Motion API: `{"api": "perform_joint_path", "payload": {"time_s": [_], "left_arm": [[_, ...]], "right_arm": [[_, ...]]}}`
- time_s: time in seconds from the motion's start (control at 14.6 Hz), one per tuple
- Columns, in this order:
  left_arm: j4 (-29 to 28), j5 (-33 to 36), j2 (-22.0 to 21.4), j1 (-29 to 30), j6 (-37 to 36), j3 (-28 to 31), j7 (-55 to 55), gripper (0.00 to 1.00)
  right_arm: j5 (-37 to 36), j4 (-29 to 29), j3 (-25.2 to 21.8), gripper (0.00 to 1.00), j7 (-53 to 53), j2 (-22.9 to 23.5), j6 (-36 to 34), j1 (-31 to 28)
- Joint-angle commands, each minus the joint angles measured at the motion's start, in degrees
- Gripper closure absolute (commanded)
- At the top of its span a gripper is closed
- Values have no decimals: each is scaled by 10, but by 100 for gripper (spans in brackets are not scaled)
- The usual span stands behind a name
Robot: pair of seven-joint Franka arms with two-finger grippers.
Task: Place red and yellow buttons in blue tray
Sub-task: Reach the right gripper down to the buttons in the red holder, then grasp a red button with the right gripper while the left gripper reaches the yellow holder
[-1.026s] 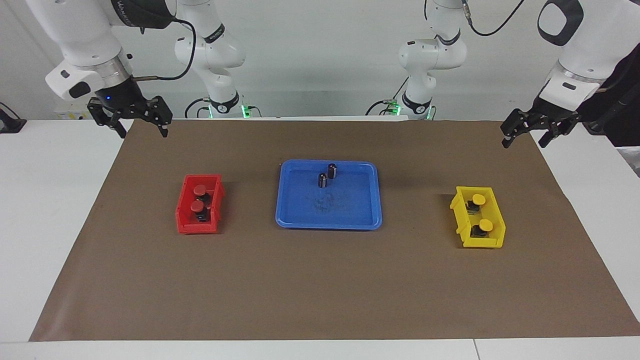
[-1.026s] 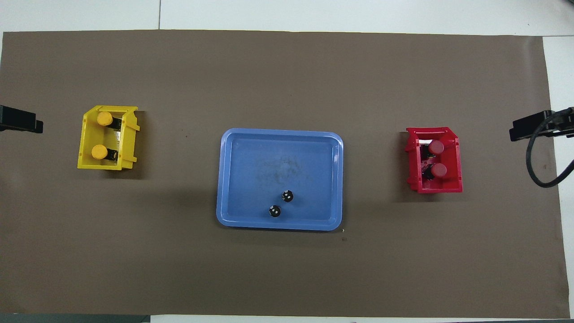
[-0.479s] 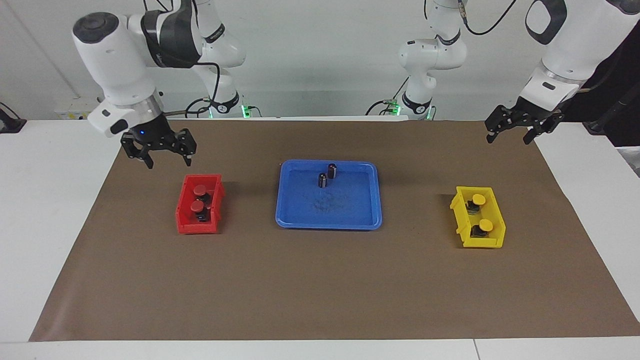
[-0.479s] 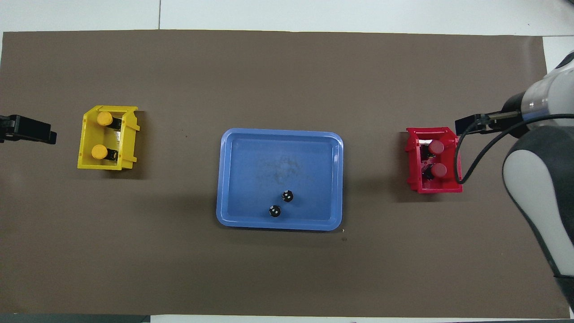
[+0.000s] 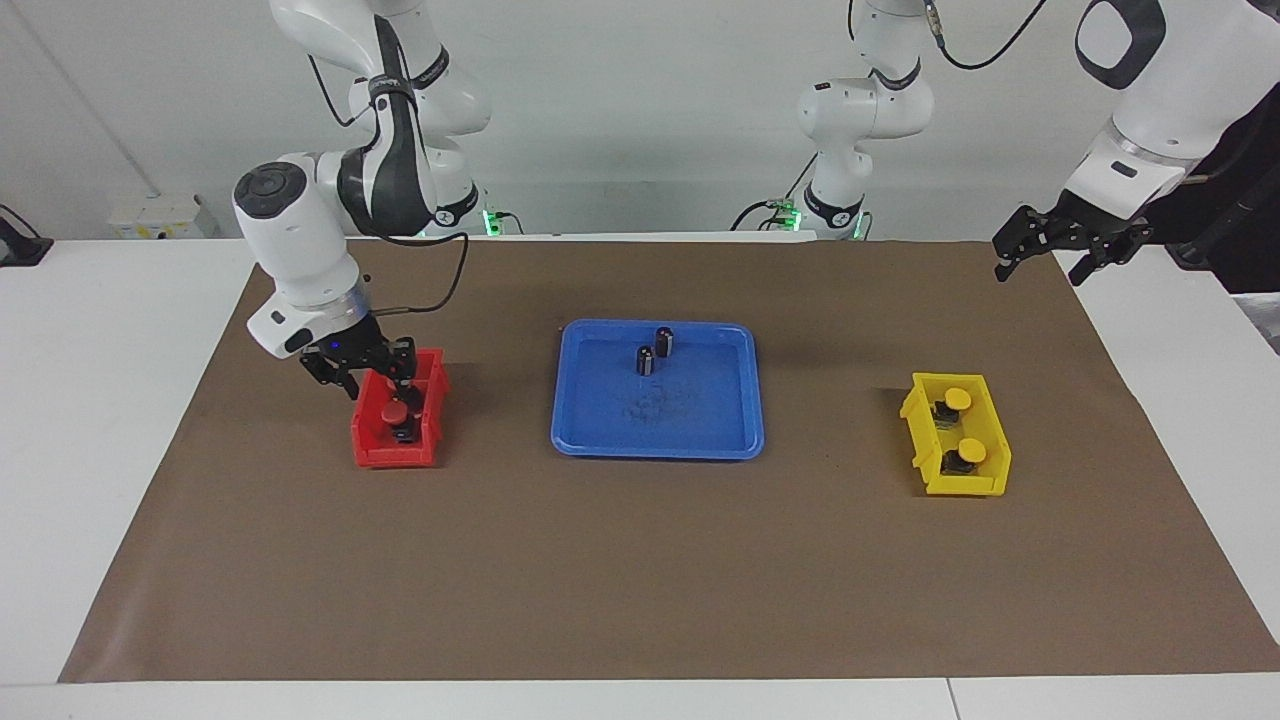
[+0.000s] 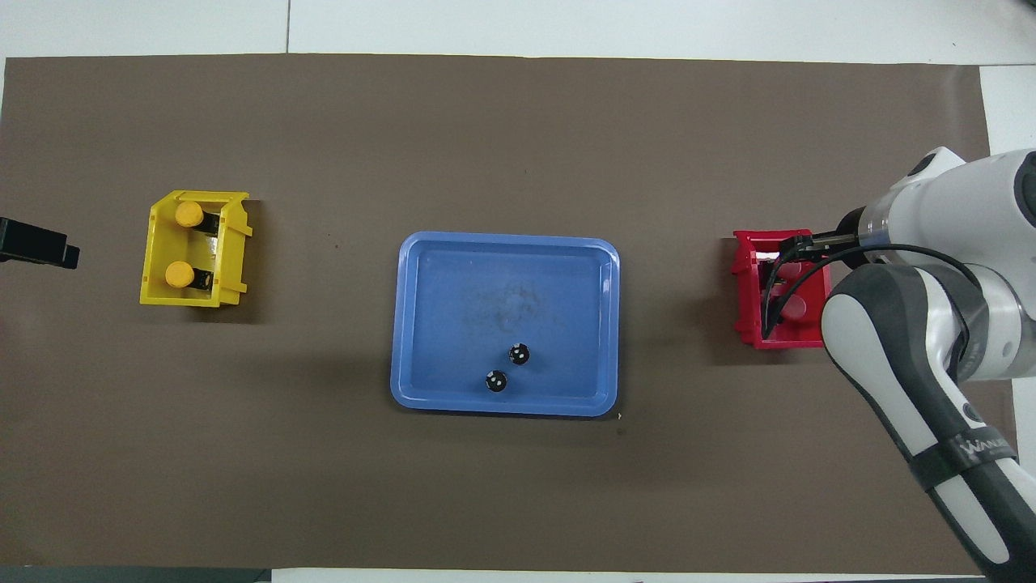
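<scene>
Right pincer (image 5: 369, 381) spread over red bin (image 5: 368, 447) on brown paper (image 5: 640, 560), white wall (image 5: 640, 100).

"WAAM" lettering on right arm (image 6: 983, 448)

Blue tray (image 5: 598, 440) sits flat at mid-frame in the facing view, low-rimmed with rounded corners, no coloured button in it. Two yellow buttons (image 5: 958, 399) (image 5: 972, 451), round caps up on black bases, stand at centre-right, one above the other. At centre-left only one red button (image 5: 394, 413) shows, cap up; the second is hidden. In the overhead view the yellow caps (image 6: 188, 214) (image 6: 179, 274) lie at left.
</scene>
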Motion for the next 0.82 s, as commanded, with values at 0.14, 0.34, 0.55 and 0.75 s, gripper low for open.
{"api": "perform_joint_path", "payload": {"time_s": [0.14,0.34,0.55,0.75], "left_arm": [[-107,9,-49,12,104,-3,6,0],[-118,9,-38,11,131,-4,6,0],[-117,9,-14,7,165,-4,5,2],[-117,8,16,7,206,-4,3,3]], "right_arm": [[13,-31,4,33,5,3,45,-11],[13,-32,5,33,5,26,65,-10],[13,-32,5,34,4,38,68,-11],[13,-34,5,34,4,39,68,-10]]}}
